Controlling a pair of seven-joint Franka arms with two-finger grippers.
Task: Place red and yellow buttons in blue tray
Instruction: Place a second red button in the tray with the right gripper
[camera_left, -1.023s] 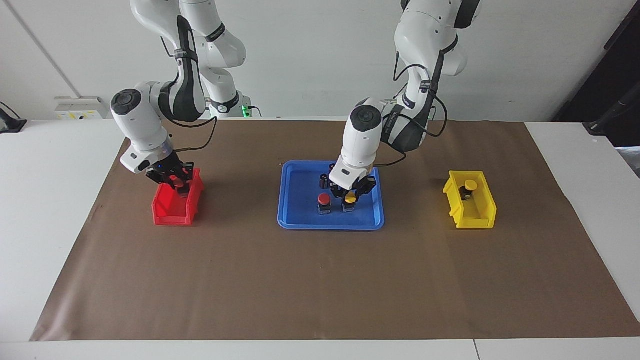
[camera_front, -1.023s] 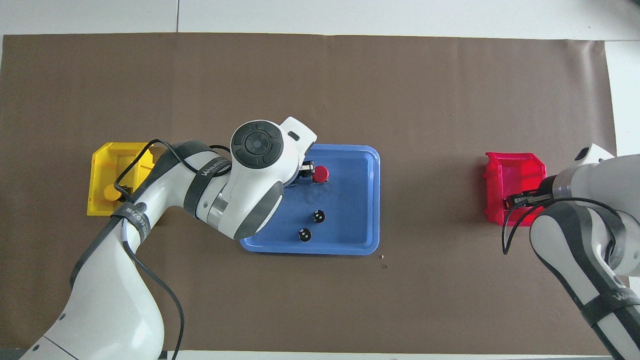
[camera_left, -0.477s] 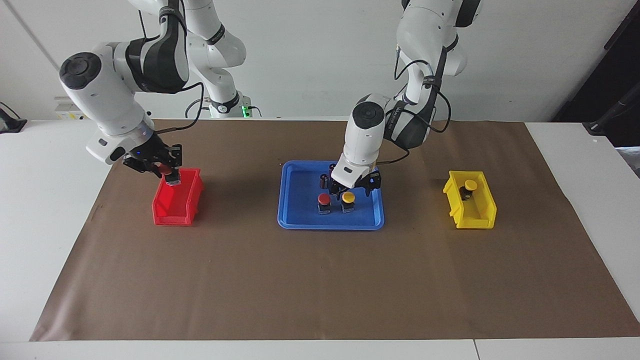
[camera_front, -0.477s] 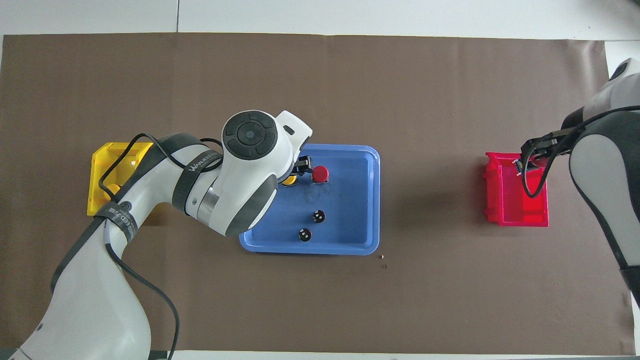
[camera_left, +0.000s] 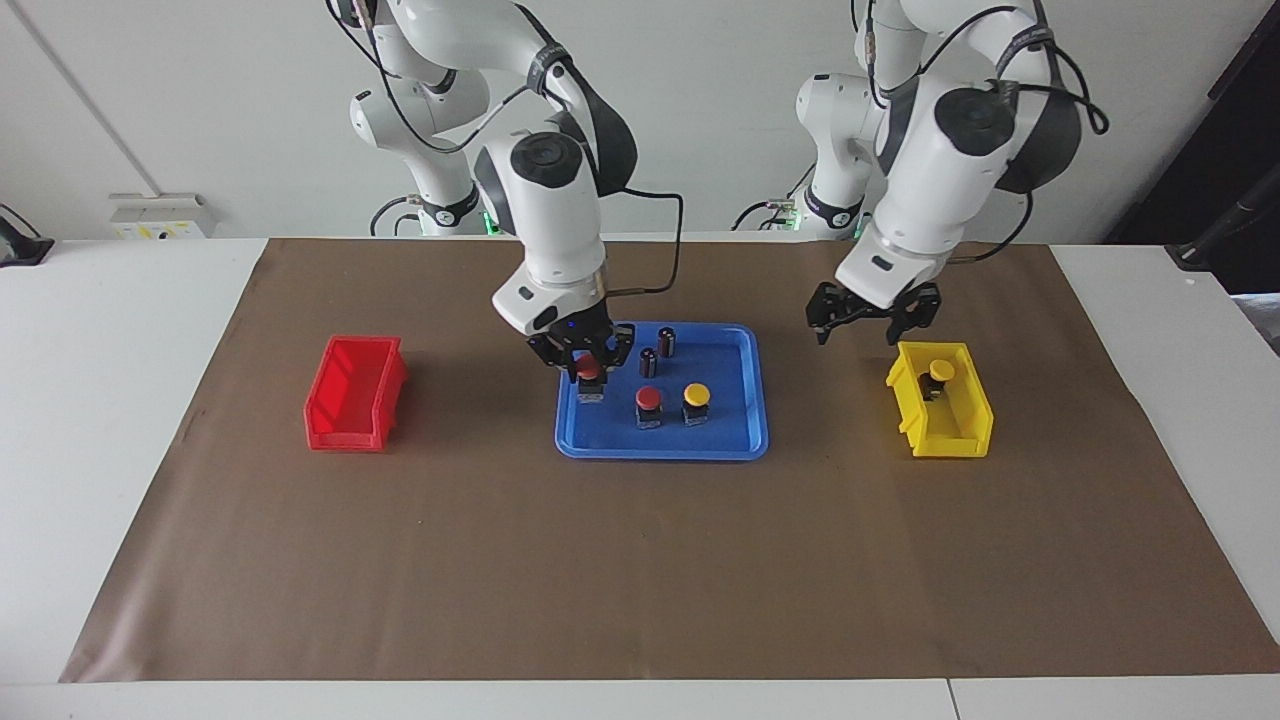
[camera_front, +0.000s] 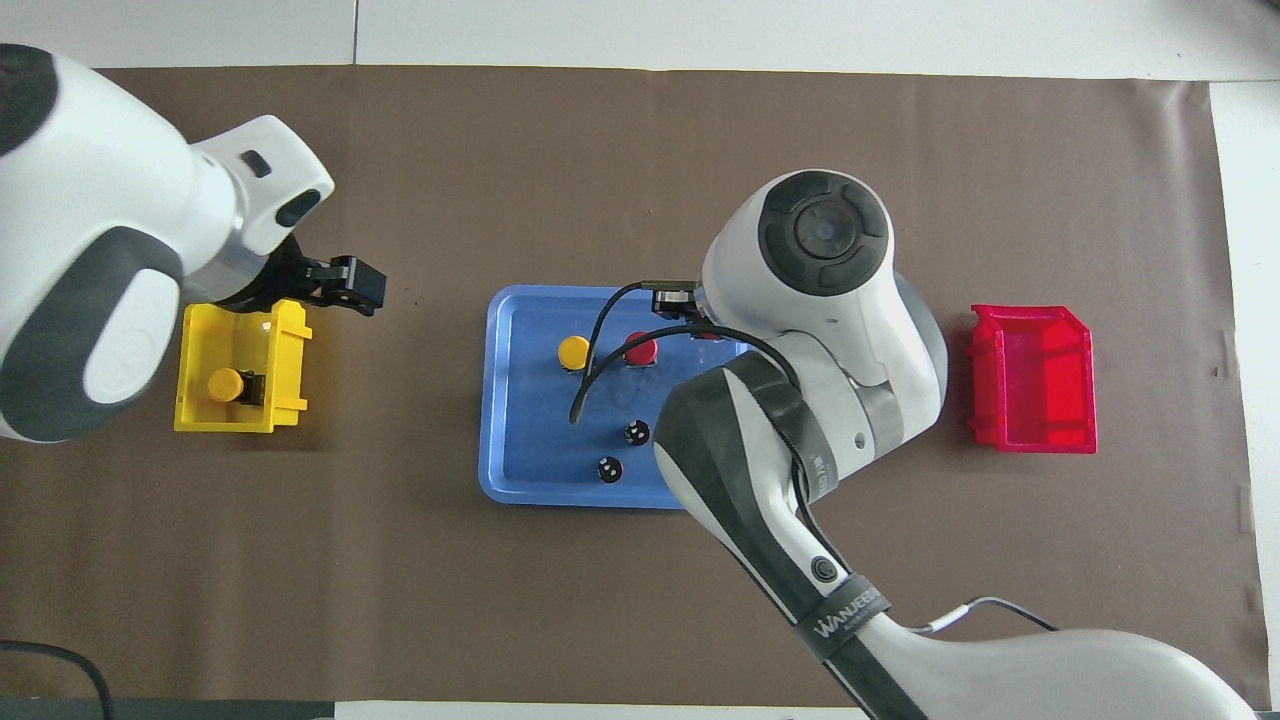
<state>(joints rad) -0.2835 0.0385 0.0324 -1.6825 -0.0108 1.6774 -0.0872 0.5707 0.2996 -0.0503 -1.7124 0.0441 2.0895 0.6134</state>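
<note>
Right gripper (camera_left: 590, 362): closed on a red button (camera_left: 589, 374), well above the blue tray (camera_left: 600, 440) at its right-arm end; the button's base does not yet rest on the tray floor.
Left gripper (camera_left: 870, 322): fingers spread and empty, in the air over the mat just beside the yellow bin (camera_left: 942, 400), on the bin's tray side.
Blue tray contents: one red button (camera_left: 648, 405) and one yellow button (camera_left: 696, 402) standing side by side near the middle; two dark capless cylinders (camera_left: 657, 351) stand nearer to the robots.
Remaining button: a yellow button (camera_left: 938, 376) sits inside the yellow bin, cap up.
Red bin (camera_left: 356, 394): toward the right arm's end of the table, apparently nothing in it.
Progress (judgement): two buttons placed, a third held above the tray, the fourth not yet fetched.
Step in hand (judgement): lower the held button until its base is flat on the tray floor, clear of the rim and of the standing red button, then part the fingers and lift straight up so the button is not tipped.
Left arm's next move (judgement): centre over the bin, descend between its walls, and close on the button's body below the cap.
</note>
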